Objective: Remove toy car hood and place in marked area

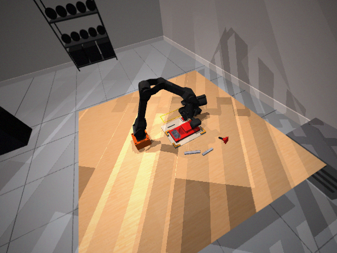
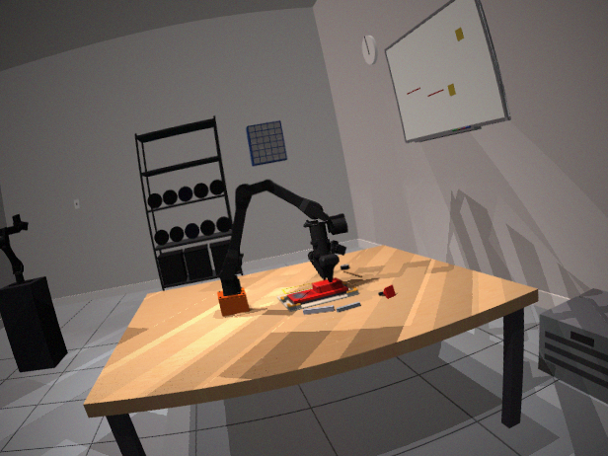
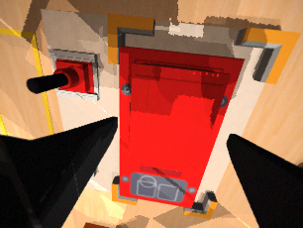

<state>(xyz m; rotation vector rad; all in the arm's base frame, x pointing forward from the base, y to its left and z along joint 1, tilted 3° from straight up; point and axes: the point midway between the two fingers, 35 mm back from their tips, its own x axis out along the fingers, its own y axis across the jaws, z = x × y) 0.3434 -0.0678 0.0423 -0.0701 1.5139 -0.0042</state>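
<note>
Looking across the exterior view, you have the wooden bench (image 2: pixel 306 341) carrying everything, with the black arm (image 2: pixel 276 194) rising from its orange base (image 2: pixel 233 302) and arching over toward the middle of the top. In the top view the pale fixture plate (image 1: pixel 170 131) lies just at 3 o'clock of that base, its orange corner brackets (image 3: pixel 130 24) framing the red toy car (image 1: pixel 184 131), which sits flat on it. From the wrist view you see the hood (image 3: pixel 175 106) in place on the car, a smooth red panel filling the middle of the body between small grey fasteners, with the grey windscreen end at 6 o'clock of the picture. The gripper (image 3: pixel 165 164) hangs over the car with its two black fingers spread wide, one on each side of the red body and gripping nothing; you cannot tell from these views whether the tips touch the plate. The yellow outline of the marked area (image 1: pixel 170 115) lies on the bench just at 11 o'clock of the plate in the top view. A red knobbed piece with a black handle (image 3: pixel 69 79) sits in a grey holder at 9 o'clock of the car in the wrist view. Farther out in the top view, a small red and black part (image 1: pixel 224 139) lies at 3 o'clock of the car and two grey bars (image 1: pixel 198 151) at 5 o'clock.
</note>
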